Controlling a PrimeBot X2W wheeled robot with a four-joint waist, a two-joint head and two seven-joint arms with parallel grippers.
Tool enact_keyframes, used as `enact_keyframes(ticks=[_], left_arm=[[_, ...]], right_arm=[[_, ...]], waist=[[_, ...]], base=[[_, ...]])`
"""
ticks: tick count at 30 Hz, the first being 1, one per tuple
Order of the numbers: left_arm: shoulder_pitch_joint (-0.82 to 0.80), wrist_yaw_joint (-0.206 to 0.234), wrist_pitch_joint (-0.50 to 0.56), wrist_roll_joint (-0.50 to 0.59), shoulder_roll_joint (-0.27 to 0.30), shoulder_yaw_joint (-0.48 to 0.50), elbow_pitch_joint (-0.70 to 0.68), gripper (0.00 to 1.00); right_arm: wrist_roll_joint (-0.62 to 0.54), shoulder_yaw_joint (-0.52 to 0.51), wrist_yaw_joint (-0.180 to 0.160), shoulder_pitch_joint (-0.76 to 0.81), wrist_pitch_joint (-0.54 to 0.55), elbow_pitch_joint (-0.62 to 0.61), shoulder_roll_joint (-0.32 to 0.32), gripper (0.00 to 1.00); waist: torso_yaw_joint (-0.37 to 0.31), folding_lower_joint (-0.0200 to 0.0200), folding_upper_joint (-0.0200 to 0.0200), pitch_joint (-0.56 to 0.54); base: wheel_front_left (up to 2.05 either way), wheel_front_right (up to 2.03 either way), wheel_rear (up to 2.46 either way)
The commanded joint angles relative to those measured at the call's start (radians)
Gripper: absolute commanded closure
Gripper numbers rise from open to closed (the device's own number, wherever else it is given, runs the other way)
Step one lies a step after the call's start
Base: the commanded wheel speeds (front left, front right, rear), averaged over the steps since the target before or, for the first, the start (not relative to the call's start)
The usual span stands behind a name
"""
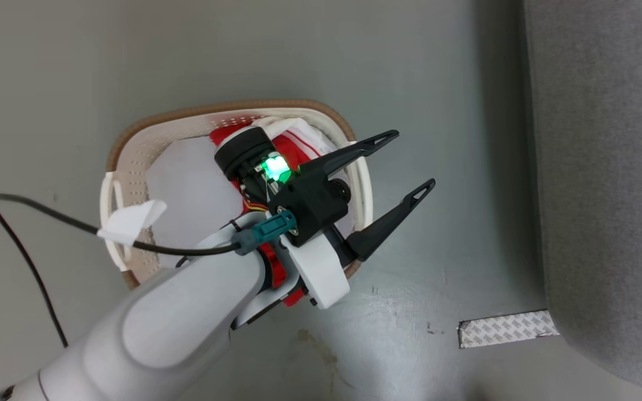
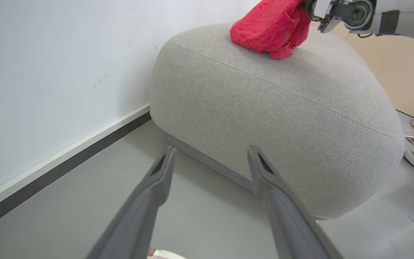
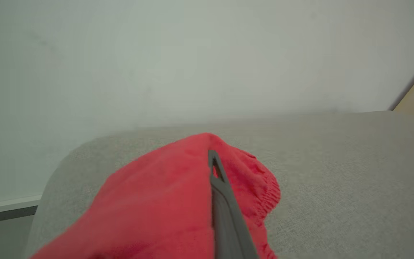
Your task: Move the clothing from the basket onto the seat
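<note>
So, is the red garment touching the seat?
Touching. The left wrist view shows the red garment's lower folds resting on top of the seat.

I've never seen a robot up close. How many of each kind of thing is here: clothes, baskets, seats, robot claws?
Red garments: 2, the red jersey in the basket and the plain red garment resting on the seat.
Baskets: 1.
Seats: 1.
Grippers: 2, the left gripper open, the right gripper closed on the plain red garment.
Total: 6.
</note>
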Motion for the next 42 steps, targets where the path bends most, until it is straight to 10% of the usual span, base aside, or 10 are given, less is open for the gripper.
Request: enact_keyframes(ticks=[1,4,6,13,15,42], left_arm=[[-0.005,0.001,-0.011,-0.008,-0.006,0.001,0.004,0.0],[-0.004,0.0,-0.021,-0.013,-0.008,-0.001,0.018,0.0],[0.0,0.001,-0.025,-0.016,-0.009,-0.002,0.026,0.0],[0.007,0.008,-0.042,-0.029,-0.014,-0.001,0.045,0.0],[0.008,0.009,-0.045,-0.033,-0.014,-0.002,0.051,0.0],[0.205,0.064,-0.138,-0.158,-0.04,0.018,0.183,0.0]], right_arm=[[-0.008,0.015,-0.002,-0.015,0.018,0.036,-0.016,1.0],[0.011,0.058,-0.002,-0.027,0.101,0.114,-0.018,1.0],[0.02,0.099,-0.002,-0.03,0.168,0.145,-0.03,0.78],[0.073,0.206,-0.002,-0.031,0.31,0.175,-0.059,0.53],[0.079,0.23,-0.002,-0.025,0.321,0.169,-0.073,0.0],[0.257,0.574,-0.002,0.2,0.439,-0.114,-0.229,0.0]], waist=[[0.011,-0.0002,-0.0001,0.002],[0.017,-0.0002,-0.0001,-0.005],[0.019,-0.0002,-0.0001,-0.013],[0.011,-0.0002,-0.0001,-0.043],[0.007,-0.0002,-0.0001,-0.054],[-0.009,-0.0002,-0.0001,-0.52]], base=[[0.0,0.0,0.0],[0.0,0.0,0.0],[0.0,0.0,0.0],[0.0,0.0,0.0],[0.0,0.0,0.0],[0.0,0.0,0.0]])
